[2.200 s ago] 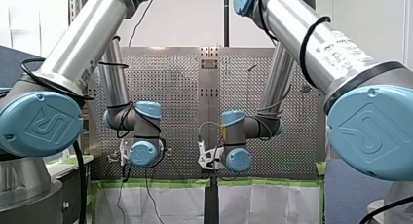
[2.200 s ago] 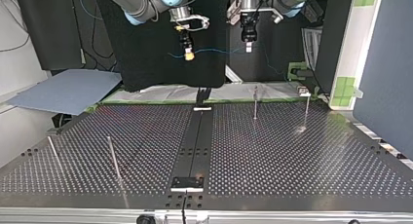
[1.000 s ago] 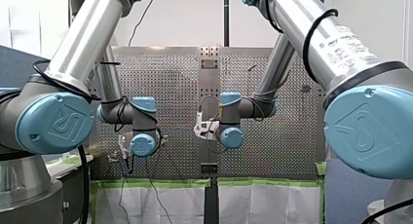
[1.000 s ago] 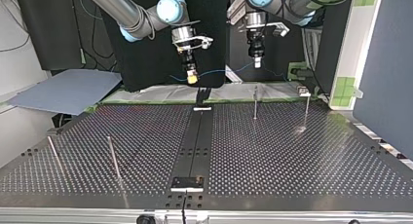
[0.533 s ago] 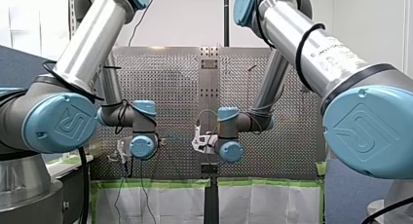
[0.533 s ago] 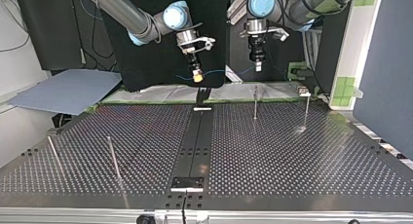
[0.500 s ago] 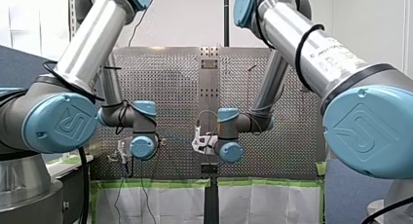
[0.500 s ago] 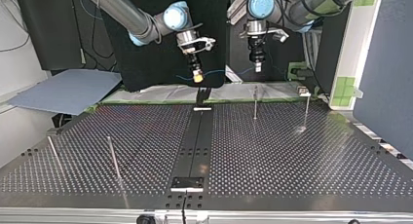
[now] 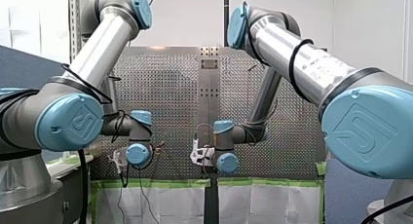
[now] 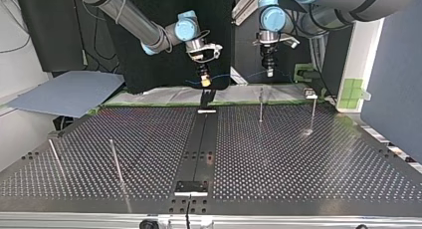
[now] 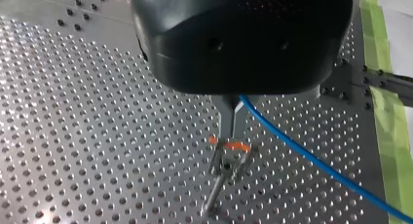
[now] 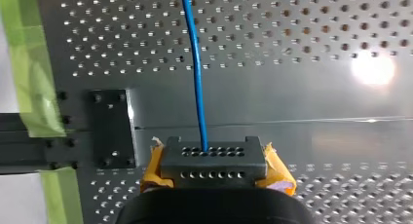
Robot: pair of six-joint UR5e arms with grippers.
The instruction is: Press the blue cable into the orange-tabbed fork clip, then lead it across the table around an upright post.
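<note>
In my right pincer [image 12: 213, 153], the blue cable [image 12: 196, 73], straight out ahead.

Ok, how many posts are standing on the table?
4 in the top view: first post and second post at the near left; third post and fourth post at the far right. Others may be hidden.

Both arms have come down and reached out: in the top view my right gripper [image 10: 204, 81] and my left gripper [image 10: 269, 72] now hang lower and further to its right, close above the far edge of the table [image 10: 308, 159]. The cable [image 10: 221, 76] strung between them has sunk with them
</note>
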